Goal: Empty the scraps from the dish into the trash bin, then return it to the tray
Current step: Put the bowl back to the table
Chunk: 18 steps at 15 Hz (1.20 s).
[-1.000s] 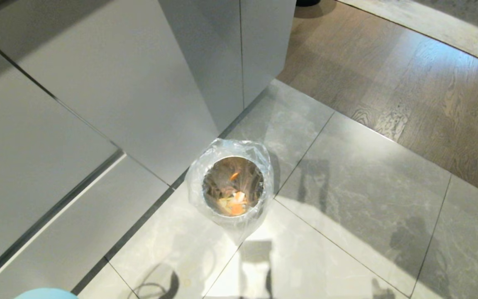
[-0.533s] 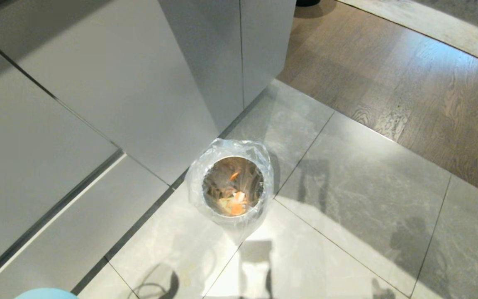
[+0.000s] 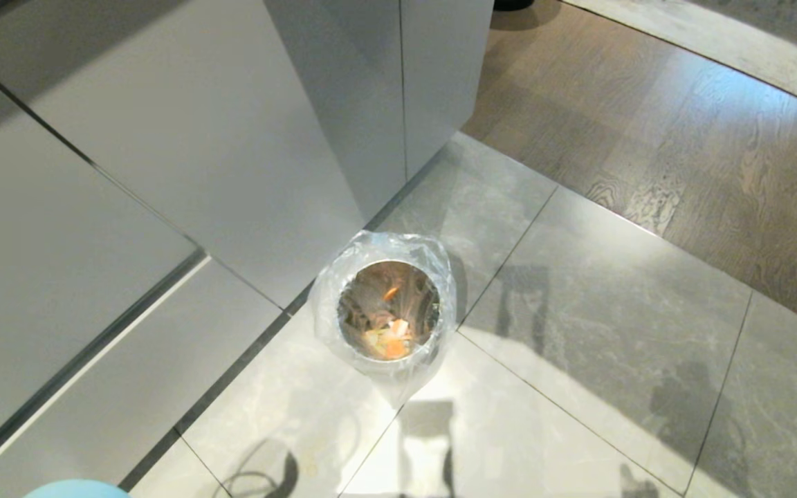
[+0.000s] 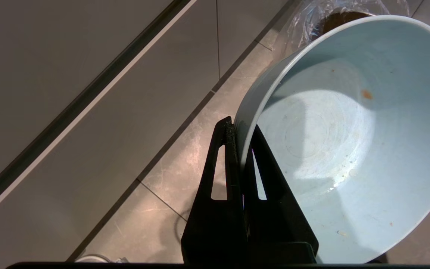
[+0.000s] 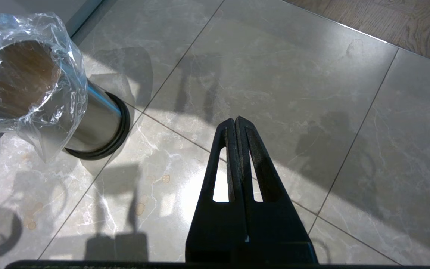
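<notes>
You are looking down at grey marble floor tiles [image 3: 578,332], with pale grey cabinet panels [image 3: 163,173] filling the left and far side and a wooden floor [image 3: 682,138] beginning at the far right. The trash bin [image 3: 388,318] is standing on the tiles just beside the cabinet's corner, its clear plastic bag [image 3: 378,252] crinkling over the rim, and the scraps [image 3: 390,339] are lying inside it at the bottom, orange and pale yellow pieces. Nothing is standing between you and the bin. Your left gripper [image 4: 242,149] is clenching the rim of the dish [image 4: 349,142], one finger inside the wall and one outside; the dish is tilting with its inside facing the wrist camera, showing only small smears and specks, and the bin's rim is peeking out just beyond it. In the head view only a sliver of the dish [image 3: 77,490] is showing at the near left edge. Your right gripper [image 5: 237,142] is hanging clenched on nothing over bare tile, to the right of the bin [image 5: 88,116] and apart from it.
</notes>
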{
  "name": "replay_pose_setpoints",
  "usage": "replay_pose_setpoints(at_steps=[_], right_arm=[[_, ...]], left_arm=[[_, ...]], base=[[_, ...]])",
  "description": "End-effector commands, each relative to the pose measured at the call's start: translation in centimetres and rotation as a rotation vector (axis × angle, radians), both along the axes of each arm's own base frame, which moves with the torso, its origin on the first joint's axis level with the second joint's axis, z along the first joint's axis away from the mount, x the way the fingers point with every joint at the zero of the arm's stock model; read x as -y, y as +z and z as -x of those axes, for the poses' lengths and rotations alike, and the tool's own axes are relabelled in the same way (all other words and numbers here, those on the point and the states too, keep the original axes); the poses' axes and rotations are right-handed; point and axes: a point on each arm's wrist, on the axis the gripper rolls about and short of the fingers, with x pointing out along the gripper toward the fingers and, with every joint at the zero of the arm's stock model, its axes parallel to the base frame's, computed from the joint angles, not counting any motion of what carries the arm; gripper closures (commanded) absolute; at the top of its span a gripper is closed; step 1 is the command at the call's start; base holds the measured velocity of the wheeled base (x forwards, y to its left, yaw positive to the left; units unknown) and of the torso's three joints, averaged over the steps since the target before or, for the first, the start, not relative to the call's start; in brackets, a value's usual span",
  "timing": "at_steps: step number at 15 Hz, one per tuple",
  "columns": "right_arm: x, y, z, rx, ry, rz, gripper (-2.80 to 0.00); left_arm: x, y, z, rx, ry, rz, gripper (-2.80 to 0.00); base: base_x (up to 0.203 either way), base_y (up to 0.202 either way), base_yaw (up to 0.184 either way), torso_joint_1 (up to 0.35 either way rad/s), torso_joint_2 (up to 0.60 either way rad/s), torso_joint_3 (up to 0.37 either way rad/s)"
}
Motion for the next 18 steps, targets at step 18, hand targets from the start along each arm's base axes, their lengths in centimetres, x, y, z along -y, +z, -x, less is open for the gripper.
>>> replay_pose_setpoints(at_steps=[18], right_arm=[[0.00,0.00,0.00,0.001,0.000,-0.001,0.00]], left_arm=[[0.00,0.01,-0.01,-0.001,0.002,-0.003,0.00]], base=[[0.000,0.000,0.000,0.003,0.00,0.128]])
